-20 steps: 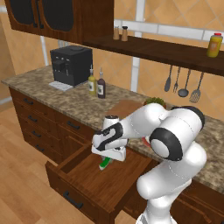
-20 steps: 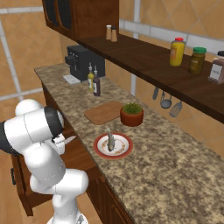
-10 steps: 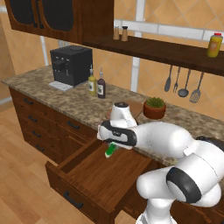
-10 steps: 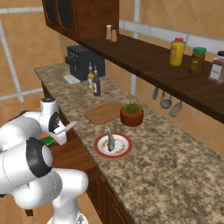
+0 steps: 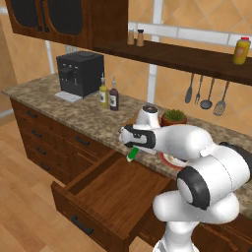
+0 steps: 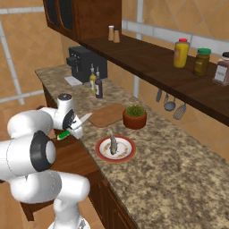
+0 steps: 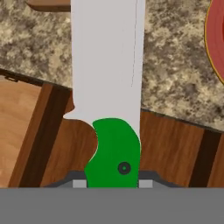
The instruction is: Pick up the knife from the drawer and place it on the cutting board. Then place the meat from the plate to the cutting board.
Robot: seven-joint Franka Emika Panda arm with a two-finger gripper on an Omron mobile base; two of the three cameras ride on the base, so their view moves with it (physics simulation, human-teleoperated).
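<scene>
Knife (image 7: 109, 87) looks light and stiff, its blade probably slick; pincer (image 6: 71, 130) pinches the green handle, the sensible hold.

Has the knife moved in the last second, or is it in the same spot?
Yes. The knife, held in the gripper, has risen out of the drawer to counter height and toward the cutting board, its blade now pointing that way.

Bare granite counter (image 6: 156, 170) lies open around the flat reddish-brown wooden cutting board (image 6: 106, 114); a brown potted plant (image 6: 134, 117) crowds its right edge, two bottles (image 6: 95, 83) stand behind it.
</scene>
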